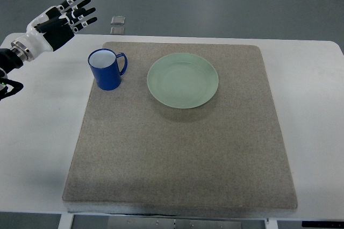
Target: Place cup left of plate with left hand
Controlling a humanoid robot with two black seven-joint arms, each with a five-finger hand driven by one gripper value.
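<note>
The cup (107, 70) is seen set upright left of the plate (183, 80), with the left hand (60, 22) spread, empty, well apart.

A white table (37, 132) carries a grey-brown mat (177, 154) lying flat.

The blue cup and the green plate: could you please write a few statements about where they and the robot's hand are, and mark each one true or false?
1. The blue cup stands upright on the mat, left of the green plate. True.
2. The left hand is grasping the cup. False: its fingers are spread, up and left of the cup, holding nothing.
3. The cup rests on the plate. False: they stand apart.
4. The cup's handle points towards the plate. True.
5. The right hand is over the plate. False: it is out of view.
</note>
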